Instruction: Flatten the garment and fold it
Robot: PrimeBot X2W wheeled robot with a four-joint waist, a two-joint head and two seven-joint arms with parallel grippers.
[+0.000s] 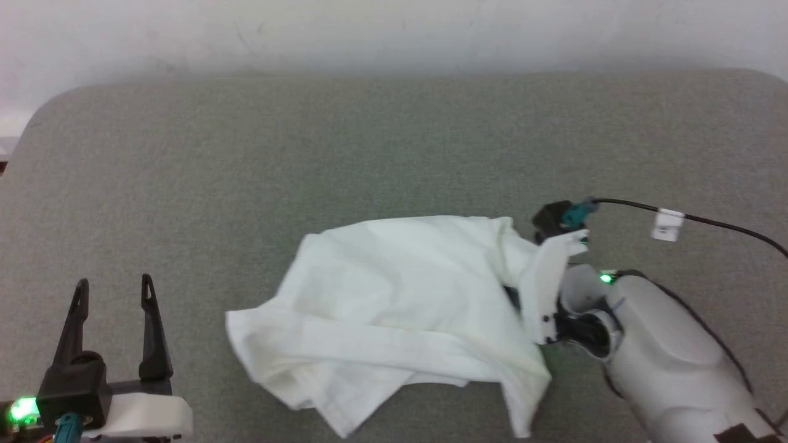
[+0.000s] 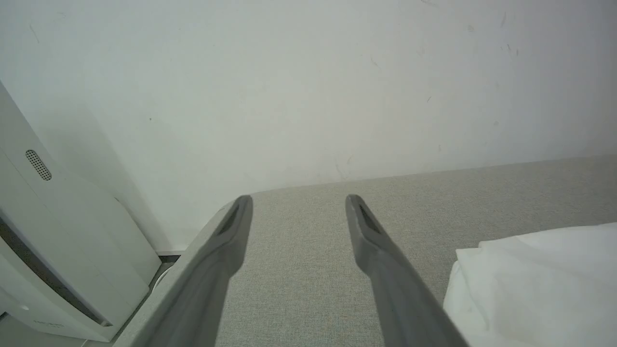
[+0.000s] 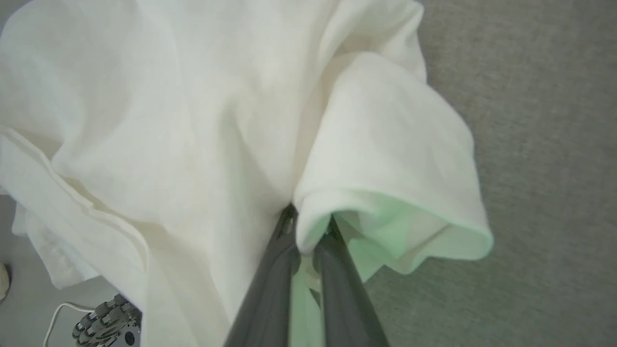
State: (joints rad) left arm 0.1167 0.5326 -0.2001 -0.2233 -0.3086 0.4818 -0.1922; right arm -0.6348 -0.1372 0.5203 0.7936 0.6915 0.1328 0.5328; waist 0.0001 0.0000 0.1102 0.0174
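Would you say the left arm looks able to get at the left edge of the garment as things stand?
Probably yes: the left tool stands open, and bare grey tabletop lies between it and the garment.

The fingertips of the right pincer are sunk in a hem fold of the garment, so the cloth hides how far they reach. In the head view the same cloth covers those fingers almost wholly. The garment runs off the right wrist view's top and left edges, and off the left wrist view's right and bottom edges. The label on the cable is too small to read.
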